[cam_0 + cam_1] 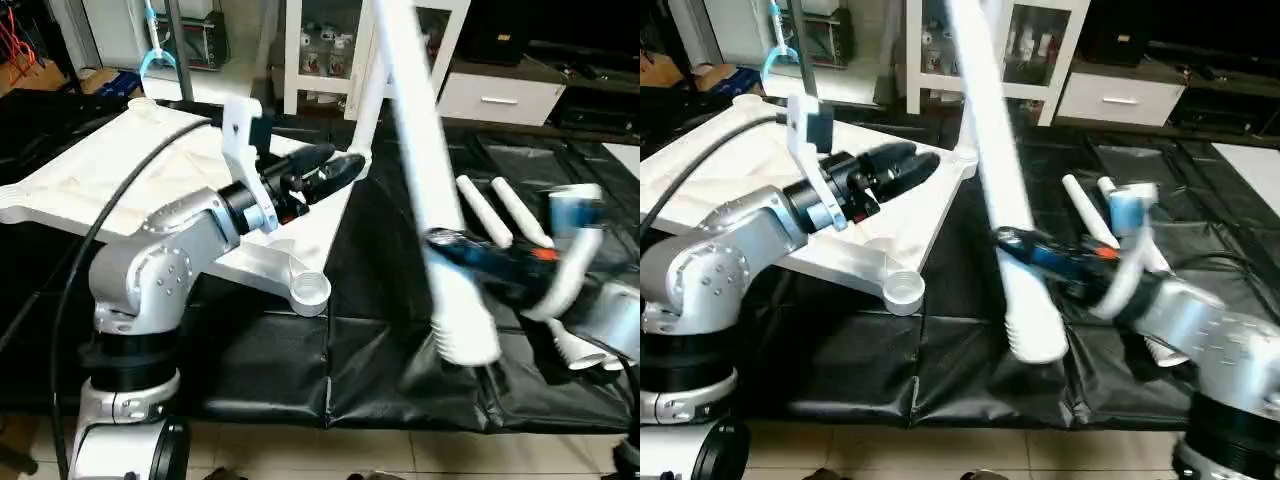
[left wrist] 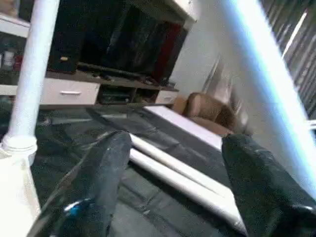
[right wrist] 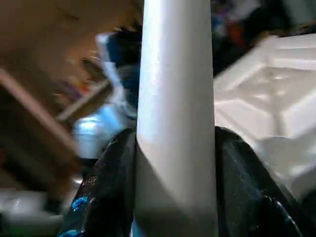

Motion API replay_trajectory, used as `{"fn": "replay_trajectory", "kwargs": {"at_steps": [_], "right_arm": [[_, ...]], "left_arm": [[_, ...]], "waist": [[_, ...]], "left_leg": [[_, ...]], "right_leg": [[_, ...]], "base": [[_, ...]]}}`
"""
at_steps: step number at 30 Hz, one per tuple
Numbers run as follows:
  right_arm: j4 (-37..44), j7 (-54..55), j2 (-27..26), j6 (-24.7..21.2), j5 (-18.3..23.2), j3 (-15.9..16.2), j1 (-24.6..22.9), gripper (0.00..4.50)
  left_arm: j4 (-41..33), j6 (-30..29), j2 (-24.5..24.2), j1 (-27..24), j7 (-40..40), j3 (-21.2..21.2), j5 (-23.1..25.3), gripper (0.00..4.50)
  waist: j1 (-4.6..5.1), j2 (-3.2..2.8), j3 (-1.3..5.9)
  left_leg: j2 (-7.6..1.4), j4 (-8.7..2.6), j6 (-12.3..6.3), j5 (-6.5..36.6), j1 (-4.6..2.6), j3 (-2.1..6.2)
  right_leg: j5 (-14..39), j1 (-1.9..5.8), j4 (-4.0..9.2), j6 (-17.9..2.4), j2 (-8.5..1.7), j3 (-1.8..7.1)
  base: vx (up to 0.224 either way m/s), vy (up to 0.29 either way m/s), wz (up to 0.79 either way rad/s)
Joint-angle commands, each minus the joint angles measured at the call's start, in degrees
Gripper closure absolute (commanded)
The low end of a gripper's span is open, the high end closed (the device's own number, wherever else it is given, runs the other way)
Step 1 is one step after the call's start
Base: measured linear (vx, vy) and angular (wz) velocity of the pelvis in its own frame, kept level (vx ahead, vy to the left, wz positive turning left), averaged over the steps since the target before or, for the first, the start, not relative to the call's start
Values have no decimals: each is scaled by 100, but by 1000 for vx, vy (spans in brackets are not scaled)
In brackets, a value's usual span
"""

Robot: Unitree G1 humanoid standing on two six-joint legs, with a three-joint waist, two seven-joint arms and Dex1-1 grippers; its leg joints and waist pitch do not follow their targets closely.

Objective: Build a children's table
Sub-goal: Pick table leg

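Even, fairly bright indoor light fills the room, with no hard shadows on the glossy black plastic cover of the work surface (image 1: 300, 370), whose creases catch soft pale sheen. The long tapered white tube leg (image 1: 430, 200) is smeared by motion blur in both head views, as is the right arm's silver forearm (image 1: 1200, 330). In the right wrist view the background dissolves into streaks while the leg stays fairly sharp. In the left wrist view the near black fingers (image 2: 94, 182) are soft, out of focus.
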State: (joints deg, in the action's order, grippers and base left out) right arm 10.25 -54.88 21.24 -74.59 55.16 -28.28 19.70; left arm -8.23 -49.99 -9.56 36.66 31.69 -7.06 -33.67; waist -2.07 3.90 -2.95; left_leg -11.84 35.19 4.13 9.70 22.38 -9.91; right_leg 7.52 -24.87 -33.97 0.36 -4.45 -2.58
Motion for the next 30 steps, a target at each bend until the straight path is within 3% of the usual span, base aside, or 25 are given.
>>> {"fn": "replay_trajectory", "kwargs": {"at_steps": [1, 2, 3, 7, 10, 11, 13, 14, 15, 16, 17, 19, 20, 22, 24, 25, 26, 27, 30], "right_arm": [[-70, -154, 110, -155, 317, -198, -43, 269], [-73, -194, 149, -158, 374, -169, -77, 270], [-72, -228, 176, -177, 427, -116, -99, 270], [-44, -129, 166, -212, 624, -100, -115, 270], [94, -8, 156, 12, 391, 85, -126, 270], [281, 223, 141, 604, -271, 454, -159, 270], [308, 277, 135, 718, -395, 518, -162, 270], [269, 958, 94, 1755, -1558, 1093, -89, 270], [269, 958, 94, 1755, -1558, 1093, -89, 270], [194, 1399, 138, 2510, -2394, 1552, -36, 270], [115, 2046, 148, 3764, -3639, 2240, 15, 270], [138, 2140, 168, 4086, -3914, 2415, 3, 270], [178, 2257, 285, 4651, -4410, 2747, -43, 270], [236, 2439, 327, 4912, -4666, 2936, -68, 270], [236, 2439, 327, 4912, -4666, 2936, -68, 270], [254, 2540, 332, 5061, -4766, 2973, -65, 270], [264, 2726, 323, 5285, -4943, 3001, -58, 270], [281, 2863, 325, 5481, -5102, 3028, -36, 270], [239, 2933, 457, 5666, -5389, 3237, -36, 270]], "left_arm": [[-87, -124, 58, 102, -71, -8, -106, 80], [-109, -156, 70, 100, -90, -15, -164, 77], [-169, -187, 87, 75, -100, -17, -240, 76], [-222, -212, 143, 58, -141, -37, -296, 32], [-194, -172, 205, 93, -225, -115, -308, 17], [-136, -156, 245, 166, -365, -220, -319, 7], [-125, -157, 248, 180, -392, -237, -322, 0], [-5, -167, 276, 301, -637, -351, -275, 0], [-5, -167, 276, 301, -637, -351, -275, 0], [94, -193, 320, 386, -825, -445, -252, 0], [305, -192, 451, 552, -1218, -655, -207, 0], [369, -187, 497, 596, -1333, -717, -211, 0], [467, -168, 545, 648, -1500, -781, -237, 0], [550, -195, 592, 686, -1599, -839, -293, 0], [550, -195, 592, 686, -1599, -839, -293, 0], [584, -253, 613, 693, -1660, -852, -286, 0], [628, -332, 642, 696, -1755, -875, -263, 0], [688, -426, 681, 712, -1910, -939, -240, 0], [761, -460, 793, 780, -2066, -1123, -399, 0]], "waist": [[-10, 64, 387], [-10, 54, 382], [8, 113, 379], [20, 126, 386], [27, 113, 388], [21, 101, 381], [49, 114, 377], [46, 48, 370], [53, 70, 359], [99, 90, 359], [92, 50, 360], [132, 77, 362], [133, 69, 360], [154, 43, 371], [180, 28, 389], [180, 28, 389], [200, 47, 392], [216, -34, 391], [196, 18, 412]], "left_leg": [[-17, -380, -6, 1477, -84, -1], [-20, -384, 18, 1499, -92, 2], [-15, -381, 51, 1587, -96, 6], [-29, -400, 102, 1624, -89, 32], [-45, -417, 113, 1620, -90, 40], [-58, -430, 167, 1647, -63, 46], [-36, -434, 196, 1706, -73, 43], [-38, -430, 217, 1862, -113, 51], [-53, -429, 272, 1907, -99, 57], [-18, -404, 356, 2010, -114, 61], [-37, -409, 398, 2060, -108, 73], [15, -369, 376, 2156, -149, 51], [1, -381, 276, 2247, -146, 71], [-29, -432, 222, 2278, -121, 90], [-69, -480, 163, 2250, -111, 101], [-69, -480, 163, 2250, -111, 101], [-78, -486, 178, 2171, -104, 78], [-76, -497, 196, 2112, -89, 68], [-45, -456, 63, 1879, -88, 21]], "right_leg": [[3237, 257, 564, -169, -203, 28], [3258, 237, 574, -143, -196, 32], [3381, 230, 607, -76, -198, 13], [3351, 242, 606, -77, -213, -9], [3214, 250, 607, -103, -215, -21], [3174, 260, 606, -85, -232, -29], [3280, 259, 626, -47, -227, -57], [3376, 230, 649, -18, -250, -95], [3419, 216, 665, 29, -274, -101], [3616, 201, 690, 116, -262, -139], [3631, 206, 685, 132, -288, -142], [3801, 174, 749, 202, -251, -180], [3745, 192, 745, 199, -244, -193], [3380, 238, 715, 159, -220, -190], [2706, 266, 637, -76, -213, -160], [2706, 266, 637, -76, -213, -160], [2340, 268, 579, -270, -226, -118], [2073, 275, 551, -383, -215, -79], [1878, 305, 499, -499, -197, -30]], "base": [[0, 0, 0], [0, 0, 0], [0, 0, 0], [0, 0, 0], [0, 0, 0], [0, 0, 0], [0, 0, 0], [0, 0, 0], [0, 0, 0], [0, 0, 0], [0, 0, 0], [0, 0, 0], [0, 0, 0], [0, 0, 0], [0, 0, 0], [0, 0, 0], [0, 0, 0], [0, 0, 0], [0, 0, 0]]}}
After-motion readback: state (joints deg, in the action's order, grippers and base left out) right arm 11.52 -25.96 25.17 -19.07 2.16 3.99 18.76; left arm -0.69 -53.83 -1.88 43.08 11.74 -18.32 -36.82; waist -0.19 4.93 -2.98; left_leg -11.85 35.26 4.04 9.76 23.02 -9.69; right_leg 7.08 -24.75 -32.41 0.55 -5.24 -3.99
